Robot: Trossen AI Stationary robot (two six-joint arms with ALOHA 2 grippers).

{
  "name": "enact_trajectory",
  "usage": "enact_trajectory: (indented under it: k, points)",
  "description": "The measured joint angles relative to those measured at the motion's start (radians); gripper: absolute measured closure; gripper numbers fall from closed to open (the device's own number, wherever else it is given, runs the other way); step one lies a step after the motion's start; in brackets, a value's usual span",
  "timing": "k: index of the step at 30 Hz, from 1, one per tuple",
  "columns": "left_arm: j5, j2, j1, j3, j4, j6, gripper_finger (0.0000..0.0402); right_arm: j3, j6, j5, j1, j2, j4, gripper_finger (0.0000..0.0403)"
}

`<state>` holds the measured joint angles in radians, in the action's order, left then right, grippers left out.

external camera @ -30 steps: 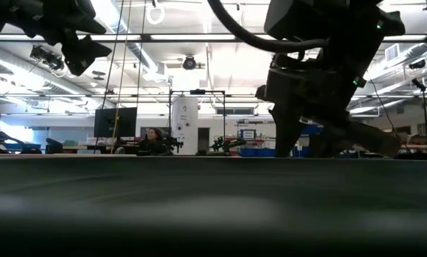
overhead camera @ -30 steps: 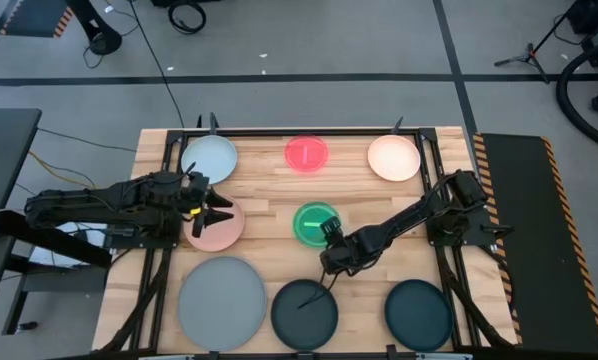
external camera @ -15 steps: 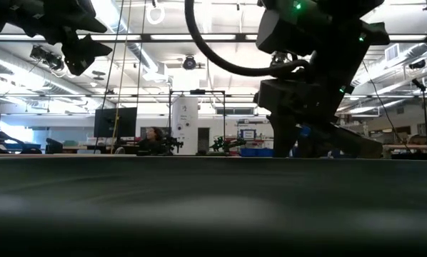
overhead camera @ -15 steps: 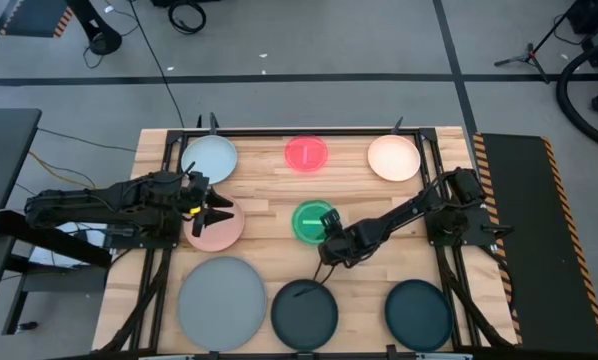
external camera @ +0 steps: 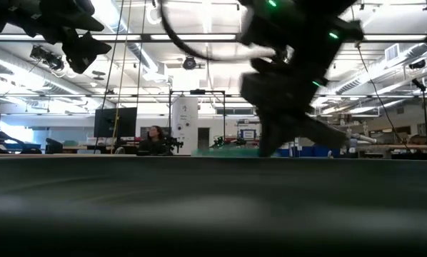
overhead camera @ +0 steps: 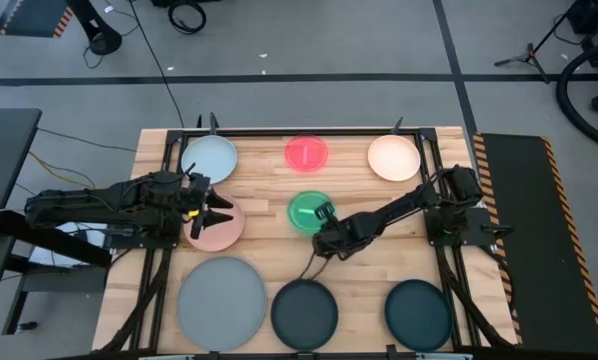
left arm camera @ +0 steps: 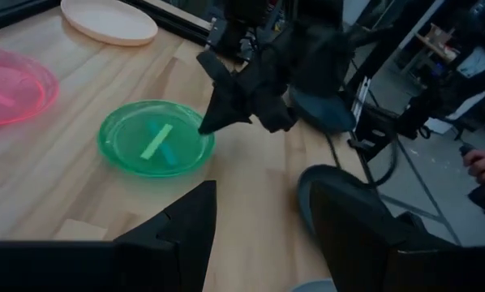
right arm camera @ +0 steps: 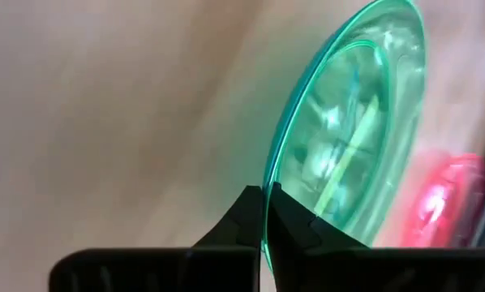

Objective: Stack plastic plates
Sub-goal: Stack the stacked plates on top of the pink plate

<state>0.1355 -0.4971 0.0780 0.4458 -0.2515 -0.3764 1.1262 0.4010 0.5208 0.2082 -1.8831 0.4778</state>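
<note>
Eight plates lie spread over the wooden table [overhead camera: 269,195], and the one being handled is the green plate [overhead camera: 307,211] near the table's middle. The right gripper [overhead camera: 324,228] has its two fingers [right arm camera: 251,215] pinched shut on that plate's rim, on the edge facing the near row of plates; the right wrist view shows the thin green edge caught between the closed tips. The plate is lifted off the wood.

Taking the green plate as the marker: the red plate [overhead camera: 306,153] lies just beyond it toward the far edge, the cream plate [overhead camera: 393,157] beyond it and off to the right, and the pale blue-grey plate [overhead camera: 209,158] beyond it to the left. The salmon pink plate [overhead camera: 219,228] lies to its left, well apart from it. Nearer the front edge are the large grey plate [overhead camera: 222,289] to the left, one dark teal plate [overhead camera: 304,311] almost straight in front, and the second dark teal plate [overhead camera: 418,309] to the right.

The left gripper [overhead camera: 211,209] hangs over the salmon pink plate with its fingers [left arm camera: 182,235] parted, holding nothing. None of the plates is stacked on another.
</note>
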Motion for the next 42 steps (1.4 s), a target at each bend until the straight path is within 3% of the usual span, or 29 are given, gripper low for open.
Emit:
enact_trajectory:
  k: [5,12,20,27,35,42]
  points:
    - [-0.001,0.000,0.000,0.000,0.000,-0.003,0.0198,0.093,0.032,0.023,-0.083,0.002,-0.005,0.0396]
    - [-0.058,0.000,0.000,0.000,0.000,-0.004,0.0198,0.145,0.218,0.093,-0.261,0.003,-0.022,0.0394]
    - [-0.063,-0.002,0.000,0.000,0.005,-0.226,0.0198,0.145,0.296,-0.021,-0.433,0.004,-0.033,0.0394]
    - [-0.062,-0.036,-0.010,0.000,0.061,-0.267,0.0198,0.145,0.384,-0.124,-0.484,0.004,-0.075,0.0394]
    - [-0.063,-0.149,-0.010,0.001,0.210,-0.263,0.0198,0.145,0.396,-0.153,-0.524,-0.035,-0.090,0.0394]
    - [-0.063,-0.240,-0.010,0.000,0.236,-0.240,0.0198,0.145,0.440,-0.153,-0.517,-0.097,-0.140,0.0394]
